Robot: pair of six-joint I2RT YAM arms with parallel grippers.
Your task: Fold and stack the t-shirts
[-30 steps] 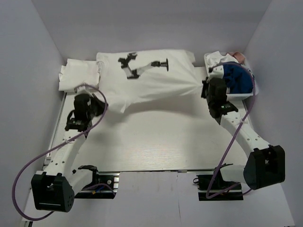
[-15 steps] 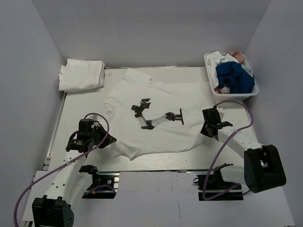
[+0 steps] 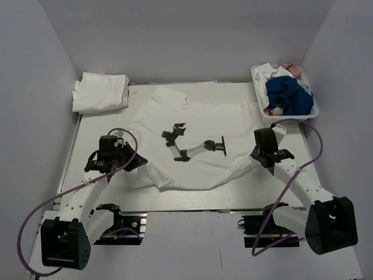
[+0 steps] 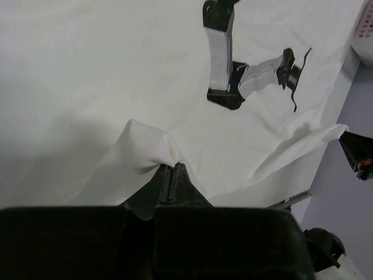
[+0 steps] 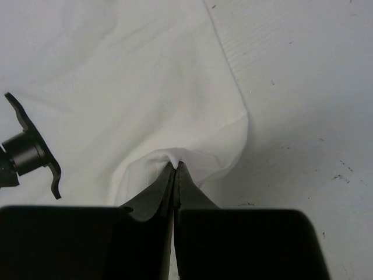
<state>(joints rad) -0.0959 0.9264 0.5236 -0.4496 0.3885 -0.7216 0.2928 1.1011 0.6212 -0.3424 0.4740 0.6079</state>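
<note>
One tabletop [image 3: 96, 125]: my whole work area, everything's spread flat on it where both arms can reach.
Printed t-shirt [image 3: 198, 119]: lying open in the middle, black print up, a bit rumpled along the near edge. My guess is it's laid out like this so it can be smoothed before any fold goes in.
Folded t-shirt [image 3: 100, 92]: parked in the far-left corner, well apart from the open one. Looks like the stack spot, out of the way.
Basket [image 3: 289, 119]: far-right corner, holds a blue cloth [image 3: 285, 93] and some white stuff, probably what's waiting its turn.
Left fingers [image 4: 166, 184]: pinched shut on a little peak of the printed shirt's near-left edge, raised slightly off the tabletop.
Right fingers [image 5: 165, 189]: same deal, clamped on a small fold of fabric at the shirt's right edge.
Why both: holding opposite sides should let me pull the cloth taut between them, I reckon, instead of it bunching up.
</note>
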